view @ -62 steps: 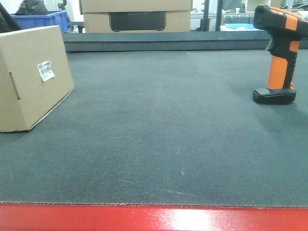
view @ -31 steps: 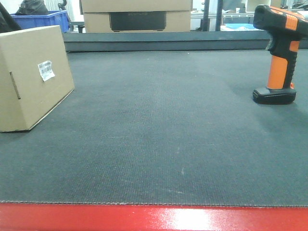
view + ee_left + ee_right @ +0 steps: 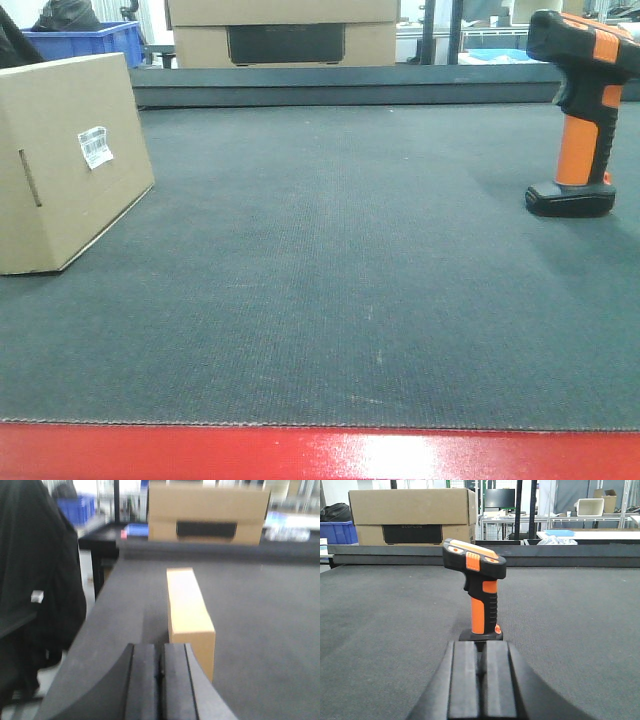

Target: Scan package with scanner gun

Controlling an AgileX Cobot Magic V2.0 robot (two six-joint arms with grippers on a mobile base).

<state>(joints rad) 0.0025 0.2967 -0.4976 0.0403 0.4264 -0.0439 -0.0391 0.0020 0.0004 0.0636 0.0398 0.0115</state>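
The package (image 3: 62,165), a plain cardboard box, is set at the left edge of the dark mat (image 3: 330,290), roughly halfway between the near and far edges. It is turned at an angle, so that one long side faces the middle of the surface. A small white barcode label (image 3: 95,146) is seen on that side, in its upper part. The scanner gun (image 3: 578,120), orange and black, is stood upright on its base at the right edge of the mat, slightly farther back than the package. Its head is pointed toward the left side. The two are kept well apart, with the bare width of the mat between them.

The left gripper (image 3: 160,652) is being raised well above the near left part of the mat, just short of the narrow near end of the package and not touching it. Its fingers are pressed together and nothing is held. The right gripper (image 3: 480,647) is lined up with the grip of the scanner gun, short of its base. Its fingers are drawn together too, with only a thin dark seam between them, and nothing is pinched.

A red strip (image 3: 320,455) is seen along the near edge. A large carton (image 3: 285,30) is placed beyond the far edge, and a blue crate (image 3: 95,40) beyond the far left corner.
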